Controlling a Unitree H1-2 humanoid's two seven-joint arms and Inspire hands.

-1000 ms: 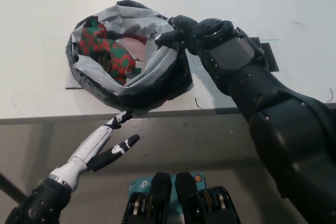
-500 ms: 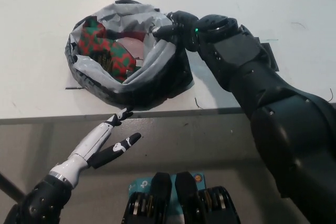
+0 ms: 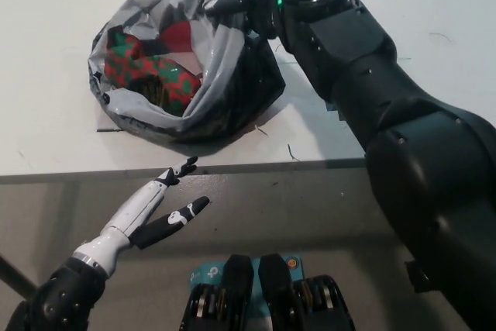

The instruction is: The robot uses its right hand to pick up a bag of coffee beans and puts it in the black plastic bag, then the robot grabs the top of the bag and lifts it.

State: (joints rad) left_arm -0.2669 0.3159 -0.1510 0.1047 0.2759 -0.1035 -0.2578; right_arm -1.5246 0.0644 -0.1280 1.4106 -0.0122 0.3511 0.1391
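While my black right hand (image 3: 252, 7) pinches the far rim of the limp, crinkly black plastic bag (image 3: 232, 87) on the white table (image 3: 54, 5), the red-and-green coffee-bean bag (image 3: 151, 67) lies inside as modest weight; the thin film may slip. My white left hand (image 3: 151, 211) rests open below the table edge.

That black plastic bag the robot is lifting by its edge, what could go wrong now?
The black right hand pinches only one side of the black plastic bag's rim, so the mouth gapes and could tip. The red and green coffee bean bag lies near the opening and might slide out. The thin rim might slip from the hand. The white left hand rests below the table edge, giving no support.
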